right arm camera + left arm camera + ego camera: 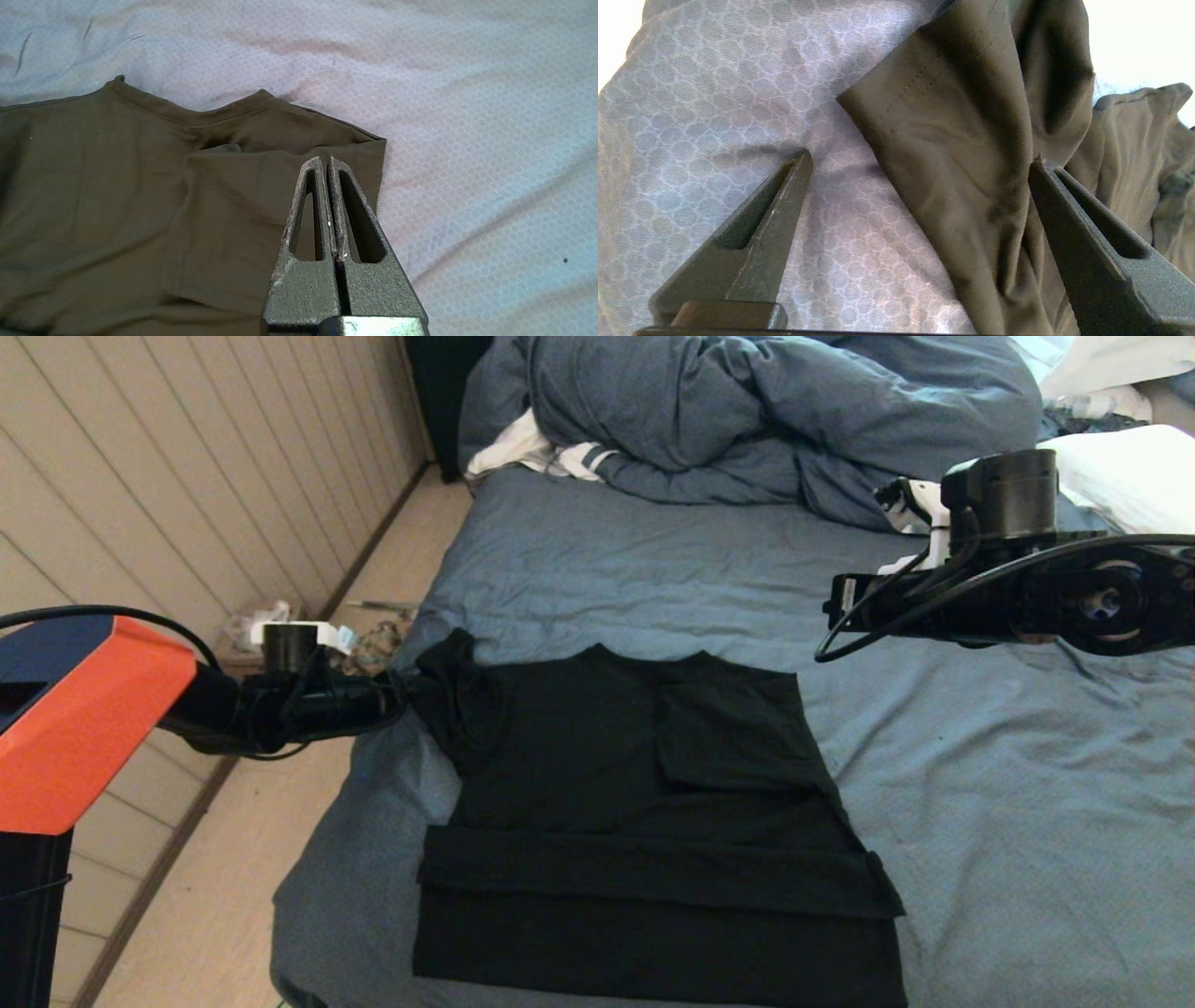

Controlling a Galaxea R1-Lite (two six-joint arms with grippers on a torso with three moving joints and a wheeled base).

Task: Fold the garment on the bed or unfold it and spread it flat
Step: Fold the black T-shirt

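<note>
Lying across the lower middle of your head view, the garment [644,821] rests on the bed [1027,821], its right sleeve folded inward and its hem folded up. Your left gripper [920,161] sits at the left of that frame beside the bunched left sleeve — fingers [775,219] spread wide, with sleeve fabric between them. Your right gripper [325,161] hangs at the upper right above the sheet — fingers pressed together, holding nothing.
</note>
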